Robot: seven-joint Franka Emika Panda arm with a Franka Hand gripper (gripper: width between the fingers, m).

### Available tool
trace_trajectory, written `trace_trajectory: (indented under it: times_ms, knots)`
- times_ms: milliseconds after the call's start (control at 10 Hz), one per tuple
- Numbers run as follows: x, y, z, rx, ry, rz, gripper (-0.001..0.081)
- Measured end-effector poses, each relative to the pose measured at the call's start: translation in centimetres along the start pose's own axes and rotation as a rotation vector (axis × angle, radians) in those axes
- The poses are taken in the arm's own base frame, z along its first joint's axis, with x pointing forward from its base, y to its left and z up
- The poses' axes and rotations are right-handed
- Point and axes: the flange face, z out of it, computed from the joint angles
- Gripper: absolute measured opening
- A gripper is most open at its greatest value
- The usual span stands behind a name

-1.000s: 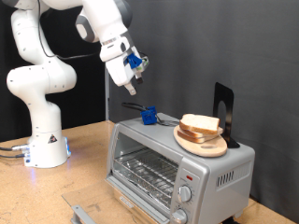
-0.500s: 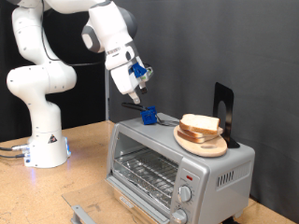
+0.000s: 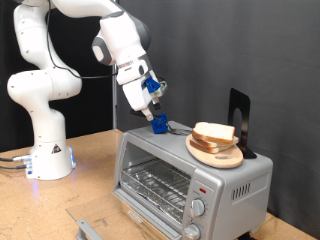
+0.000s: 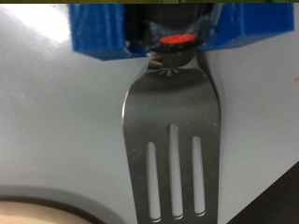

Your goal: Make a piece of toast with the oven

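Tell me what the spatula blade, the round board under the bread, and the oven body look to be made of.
Spatula: likely polished steel, a grey reflective slotted blade; its handle end looks like blue plastic.
Round board: probably wood, with a tan matte rim.
Oven: seemingly painted or brushed metal, a silver-grey shell with a wire rack inside.

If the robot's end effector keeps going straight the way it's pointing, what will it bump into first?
Probably the spatula: the end effector points down at its blue handle, which rests on top of the oven. The wrist view looks right onto it. The exact gap is hard to judge.
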Motion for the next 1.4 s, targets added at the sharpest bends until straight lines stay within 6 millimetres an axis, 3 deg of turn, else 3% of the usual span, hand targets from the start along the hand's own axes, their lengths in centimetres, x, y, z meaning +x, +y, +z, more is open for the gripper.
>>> trace_trajectory:
  times_ms: [1400]
  knots:
    - [-1.6, -1.0, 3.8, 0.01, 0.005, -0.028, 0.0682]
